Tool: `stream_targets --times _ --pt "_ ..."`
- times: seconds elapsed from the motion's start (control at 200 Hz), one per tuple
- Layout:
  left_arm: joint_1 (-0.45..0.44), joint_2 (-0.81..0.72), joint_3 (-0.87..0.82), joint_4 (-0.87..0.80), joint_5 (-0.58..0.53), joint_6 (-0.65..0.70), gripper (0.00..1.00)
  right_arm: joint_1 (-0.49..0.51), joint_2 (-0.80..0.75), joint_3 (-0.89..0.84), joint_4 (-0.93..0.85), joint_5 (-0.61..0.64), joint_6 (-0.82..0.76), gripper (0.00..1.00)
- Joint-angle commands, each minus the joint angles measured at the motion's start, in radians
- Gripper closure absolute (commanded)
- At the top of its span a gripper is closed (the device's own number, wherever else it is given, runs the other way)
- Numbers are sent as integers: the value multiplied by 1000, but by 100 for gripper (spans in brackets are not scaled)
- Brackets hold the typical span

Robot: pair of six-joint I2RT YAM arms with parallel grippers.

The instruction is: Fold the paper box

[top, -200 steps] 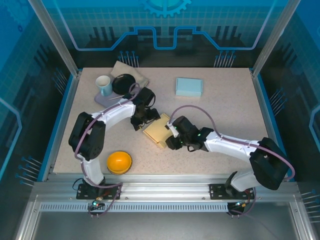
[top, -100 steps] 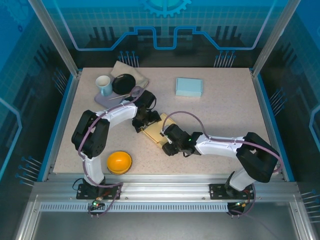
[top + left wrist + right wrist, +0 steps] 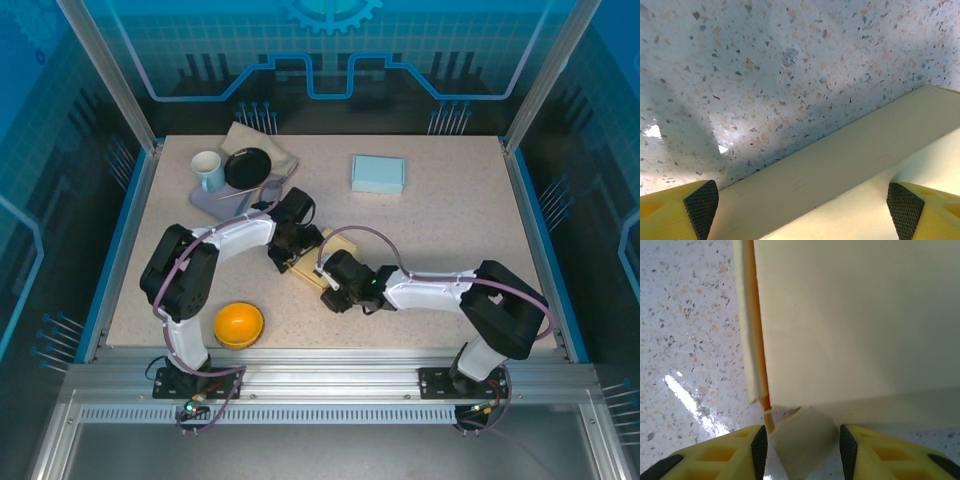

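Observation:
The cream paper box lies in the middle of the table between both arms. My left gripper is at its left side. In the left wrist view it stands wide open, its fingertips straddling a long raised wall of the box without touching it. My right gripper is at the box's near corner. In the right wrist view its jaws closely flank a small bent corner flap under the box panel, with thin gaps on both sides.
An orange bowl sits near the front left. At the back left are a mug, a black dish and a beige cloth. A light blue box lies at the back centre.
My right gripper has come down at the box's near corner. The left gripper has shifted slightly down and right over the box edge.

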Motion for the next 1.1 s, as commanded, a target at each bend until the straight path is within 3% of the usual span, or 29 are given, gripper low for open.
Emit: stream_targets --times 0.0,0.6,0.845,1.005,1.095 --pt "-26 -2 -52 -60 34 -40 9 -31 -36 -26 71 -40 -27 58" --pt "-64 -18 -89 -47 65 -135 9 -127 -92 -134 178 -108 -21 72" --pt "-86 -21 -101 -35 74 -192 8 -132 -103 -125 178 -119 8 68" --pt "-104 -30 -109 -26 81 -240 9 -147 -117 -127 188 -139 37 83" --pt "-117 -31 -110 -23 86 -261 8 -159 -124 -130 201 -164 68 86"
